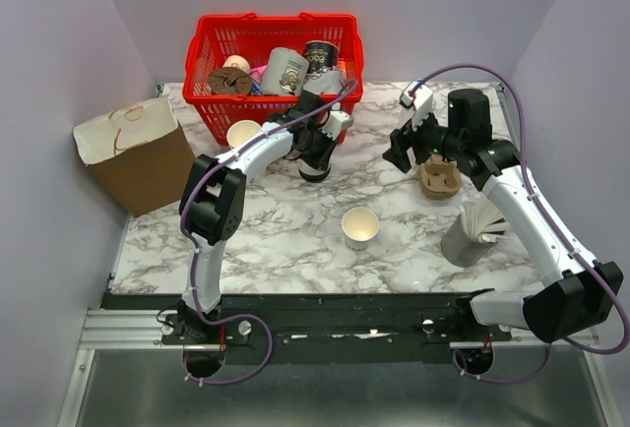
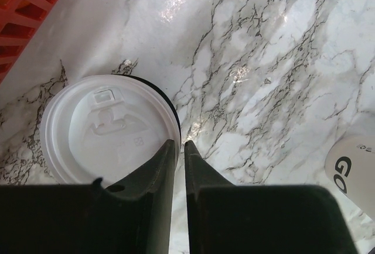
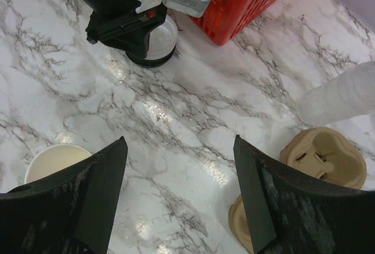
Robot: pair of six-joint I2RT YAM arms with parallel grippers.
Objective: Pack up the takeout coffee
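At lid (image 2: 108,130) edge, closed left gripper (image 2: 180,144)

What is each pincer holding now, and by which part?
Right pincer is open and holds nothing. Left pincer is almost shut at the rim of the white lid; whether it pinches that rim cannot be told.

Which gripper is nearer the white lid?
Left. Left gripper, jaws nearly shut, is at the rim of the white lid; right gripper hovers apart, jaws open, by the pulp carrier.
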